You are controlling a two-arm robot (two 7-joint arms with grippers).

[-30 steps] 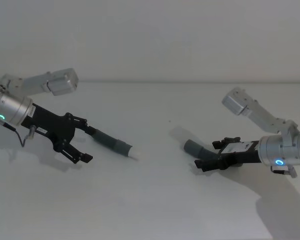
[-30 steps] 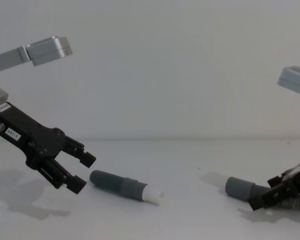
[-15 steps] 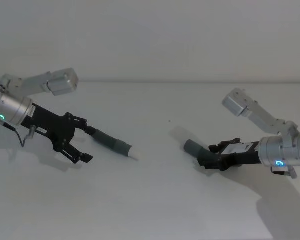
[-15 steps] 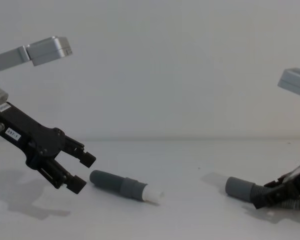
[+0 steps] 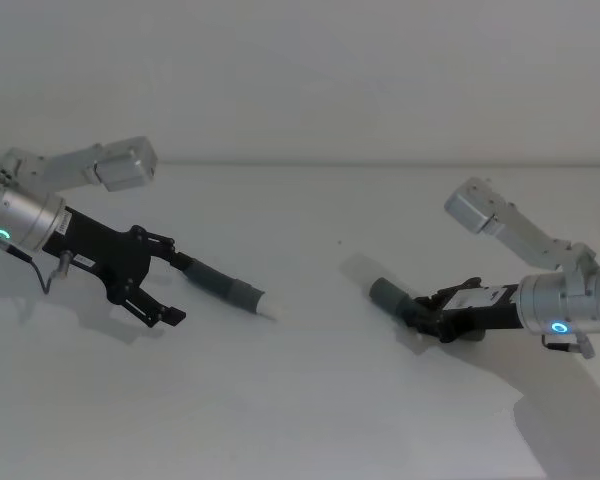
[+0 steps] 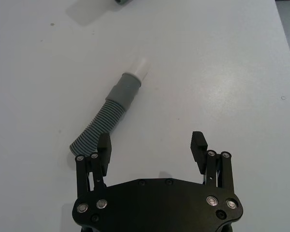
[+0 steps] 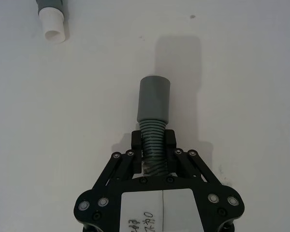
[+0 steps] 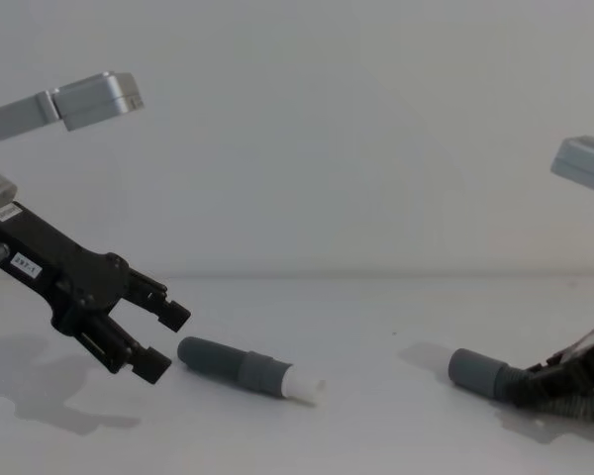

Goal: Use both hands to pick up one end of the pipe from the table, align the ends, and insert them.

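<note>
The pipe lies on the white table (image 5: 310, 400) with its two ends apart. Its stepped grey sleeve (image 5: 230, 289) with the white tip (image 8: 305, 386) rests near my left gripper (image 5: 180, 289). That gripper is open, and the corrugated hose (image 6: 99, 125) runs past one finger (image 6: 104, 145), not between the two. The plain grey cuff (image 5: 385, 293) lies to the right. My right gripper (image 7: 153, 141) is shut on the corrugated hose just behind that cuff (image 7: 153, 99), low over the table.
The table's far edge (image 5: 310, 163) meets a plain wall. Bare table lies between the white tip (image 5: 273, 310) and the cuff (image 8: 480, 374). Grey arm links stand above each gripper, left (image 5: 120, 162) and right (image 5: 480, 208).
My right gripper's fingers have closed onto the hose behind the plain cuff. The left gripper and the stepped end have stayed where they were.
</note>
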